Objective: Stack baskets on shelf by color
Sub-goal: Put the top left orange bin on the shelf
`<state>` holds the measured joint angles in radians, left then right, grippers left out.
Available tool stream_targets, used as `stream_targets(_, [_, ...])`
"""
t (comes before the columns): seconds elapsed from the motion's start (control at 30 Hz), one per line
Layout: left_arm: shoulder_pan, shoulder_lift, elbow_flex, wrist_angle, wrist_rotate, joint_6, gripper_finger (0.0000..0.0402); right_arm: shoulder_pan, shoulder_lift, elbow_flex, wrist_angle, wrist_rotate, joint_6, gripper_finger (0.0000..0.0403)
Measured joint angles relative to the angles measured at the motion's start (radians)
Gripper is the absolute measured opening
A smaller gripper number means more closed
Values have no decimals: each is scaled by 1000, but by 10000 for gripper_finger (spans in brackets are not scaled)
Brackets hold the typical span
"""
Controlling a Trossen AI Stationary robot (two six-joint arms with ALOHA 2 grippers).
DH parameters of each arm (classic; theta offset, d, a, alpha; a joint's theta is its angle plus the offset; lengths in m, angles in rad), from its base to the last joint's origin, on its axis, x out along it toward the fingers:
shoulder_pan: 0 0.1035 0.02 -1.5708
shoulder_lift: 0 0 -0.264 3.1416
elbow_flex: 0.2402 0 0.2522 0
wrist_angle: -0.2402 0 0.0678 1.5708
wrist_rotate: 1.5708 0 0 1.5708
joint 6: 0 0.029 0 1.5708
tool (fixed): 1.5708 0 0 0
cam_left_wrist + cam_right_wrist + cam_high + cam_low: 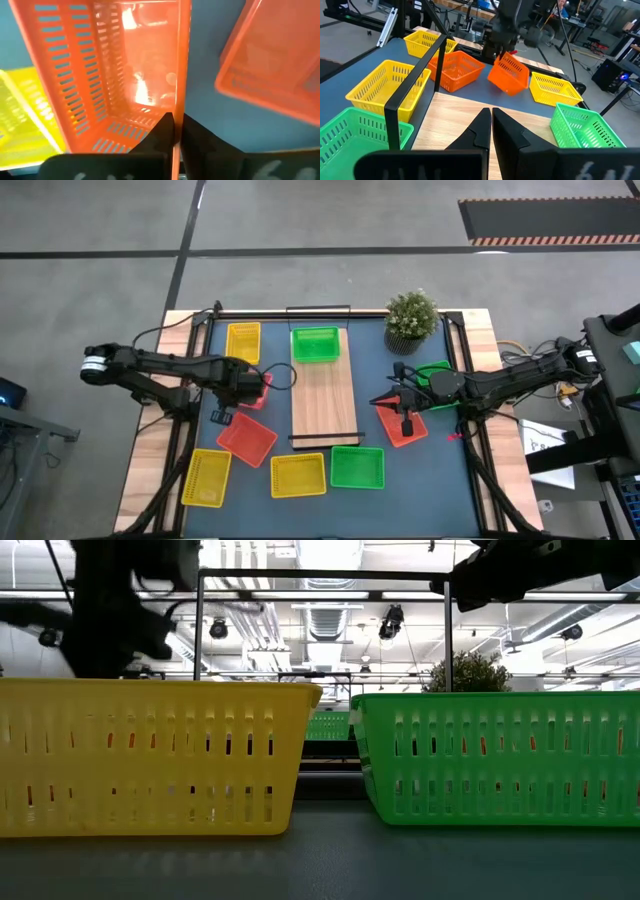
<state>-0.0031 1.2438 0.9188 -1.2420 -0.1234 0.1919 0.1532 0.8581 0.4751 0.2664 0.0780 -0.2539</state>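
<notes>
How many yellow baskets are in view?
3: one on the table left of the shelf's far end, one at the near-left corner, one just off the shelf's near end. None looks hidden.

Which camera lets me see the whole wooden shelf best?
The high view: the shelf shows whole from above, with a green basket on one end. The right wrist view shows only part of its board and one end of its black frame. The low view shows just its black frame. The left wrist view misses it.

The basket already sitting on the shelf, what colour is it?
Green basket on the shelf; clearest in the high view.
</notes>
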Motion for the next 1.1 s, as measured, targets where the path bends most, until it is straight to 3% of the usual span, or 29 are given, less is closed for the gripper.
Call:
stream_targets(0.23, [-67,0,193,-13,-5,-254,2,0,0,0,-1,0,15,9])
stream_targets(0.37, [-147,12,270,69,-87,-344,1,0,0,0,-13,0,20,9])
stream_targets(0.57, [-223,106,360,141,-130,-372,1,0,0,0,-21,1,19,9])
stream_targets(0.87, [-220,303,438,140,-147,-372,0,0,0,0,-23,2,7,9])
stream_targets(1.1, [-201,383,439,136,-171,-343,0,0,0,0,-22,2,-12,9])
